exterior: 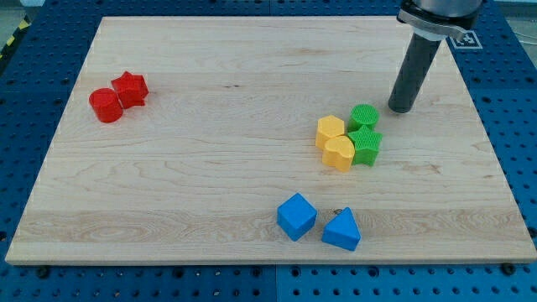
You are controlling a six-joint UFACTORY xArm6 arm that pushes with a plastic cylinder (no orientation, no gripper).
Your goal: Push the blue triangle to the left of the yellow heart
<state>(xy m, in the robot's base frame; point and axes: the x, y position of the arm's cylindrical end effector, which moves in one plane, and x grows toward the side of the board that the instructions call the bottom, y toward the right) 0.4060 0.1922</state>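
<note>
The blue triangle point(341, 230) lies near the view's bottom edge of the wooden board, right of centre, with a blue cube point(296, 216) just to its left. The yellow heart point(339, 153) sits at the board's right-centre, touching a yellow hexagon point(330, 131) above it. My tip point(400, 107) rests on the board up and to the right of this cluster, close to the green blocks and far from the blue triangle.
A green cylinder point(363, 116) and a green star point(367, 144) touch the yellow blocks on their right. A red cylinder point(105, 105) and a red star point(131, 88) sit together at the view's upper left. The wooden board point(210, 168) lies on a blue pegboard.
</note>
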